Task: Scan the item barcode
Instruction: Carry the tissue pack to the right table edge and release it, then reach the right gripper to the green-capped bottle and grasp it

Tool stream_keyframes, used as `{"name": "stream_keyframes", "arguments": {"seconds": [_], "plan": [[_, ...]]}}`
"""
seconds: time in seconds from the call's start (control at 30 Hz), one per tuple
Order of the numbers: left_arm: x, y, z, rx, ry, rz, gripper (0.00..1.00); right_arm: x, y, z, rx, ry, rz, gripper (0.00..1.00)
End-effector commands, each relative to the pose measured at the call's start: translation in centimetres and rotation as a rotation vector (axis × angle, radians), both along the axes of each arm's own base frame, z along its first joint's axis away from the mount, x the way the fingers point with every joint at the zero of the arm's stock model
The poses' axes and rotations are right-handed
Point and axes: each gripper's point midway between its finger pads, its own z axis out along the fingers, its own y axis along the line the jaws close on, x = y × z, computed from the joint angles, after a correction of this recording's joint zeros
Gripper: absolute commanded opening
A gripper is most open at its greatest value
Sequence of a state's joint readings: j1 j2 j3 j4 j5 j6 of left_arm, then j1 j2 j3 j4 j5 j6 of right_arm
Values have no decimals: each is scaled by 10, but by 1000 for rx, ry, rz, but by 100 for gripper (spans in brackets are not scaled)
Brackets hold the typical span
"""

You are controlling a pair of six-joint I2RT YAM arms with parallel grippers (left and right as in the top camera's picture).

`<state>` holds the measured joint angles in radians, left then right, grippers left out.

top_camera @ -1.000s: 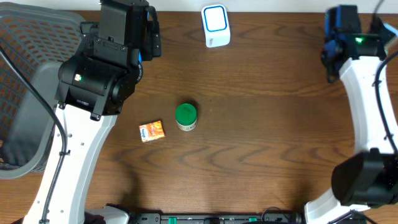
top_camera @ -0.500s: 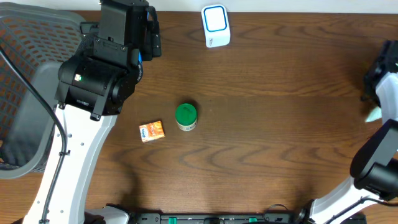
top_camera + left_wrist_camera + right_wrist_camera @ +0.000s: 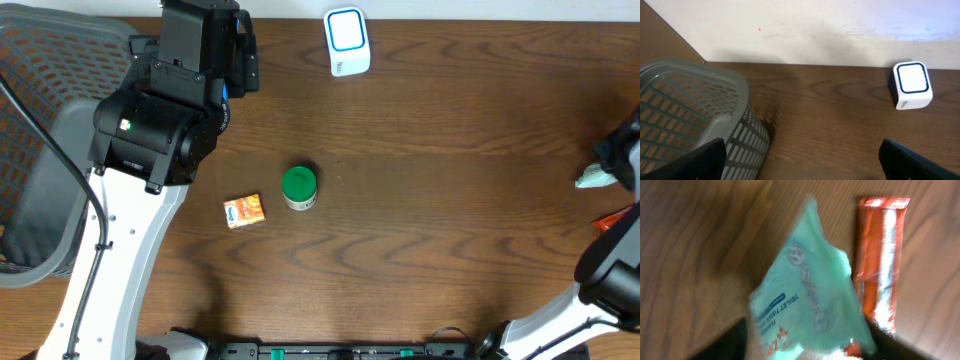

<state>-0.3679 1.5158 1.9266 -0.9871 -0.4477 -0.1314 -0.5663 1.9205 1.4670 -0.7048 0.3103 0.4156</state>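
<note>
The green packet (image 3: 805, 295) points lengthwise out from the right jaws, grip unclear; left jaws gape empty; scanner (image 3: 347, 40) well apart.

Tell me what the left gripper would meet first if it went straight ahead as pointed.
Likely the bare table, then the wall: the line of the left gripper passes between the grey basket and the white scanner, touching neither. Depth is hard to judge.
</note>
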Motion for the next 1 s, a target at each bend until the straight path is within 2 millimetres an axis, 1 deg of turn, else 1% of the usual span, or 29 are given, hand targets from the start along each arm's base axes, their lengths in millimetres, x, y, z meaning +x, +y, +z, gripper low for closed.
{"name": "stream_keyframes", "arguments": {"seconds": [0.0,0.03,0.07,0.13,0.23,0.3,0.33,0.43,0.57,0.7,0.83,0.9,0.97], "plan": [[0,3,4,-4,-11,12,98,1,-9,74,-78,-138,26,99],[0,3,4,-4,-11,12,98,1,-4,83,-69,-166,38,99],[0,3,4,-4,-11,12,98,4,5,96,-45,-218,67,99],[0,3,4,-4,-11,12,98,16,30,119,22,-328,150,99],[0,3,4,-4,-10,12,98,35,83,150,153,-480,317,99],[0,3,4,-4,-11,12,98,46,121,163,239,-540,429,99],[0,3,4,-4,-11,12,98,51,140,165,280,-552,479,99],[0,3,4,-4,-11,12,98,58,191,157,358,-511,584,99],[0,3,4,-4,-11,12,98,64,259,135,478,-439,722,99],[0,3,4,-4,-11,12,98,65,334,117,606,-374,882,99],[1,2,5,-6,-17,11,98,59,399,101,600,-291,1017,99],[-4,4,3,12,2,8,98,54,428,91,566,-243,1048,99],[-13,8,1,-2,18,23,98,46,457,79,535,-195,1091,99]]}}
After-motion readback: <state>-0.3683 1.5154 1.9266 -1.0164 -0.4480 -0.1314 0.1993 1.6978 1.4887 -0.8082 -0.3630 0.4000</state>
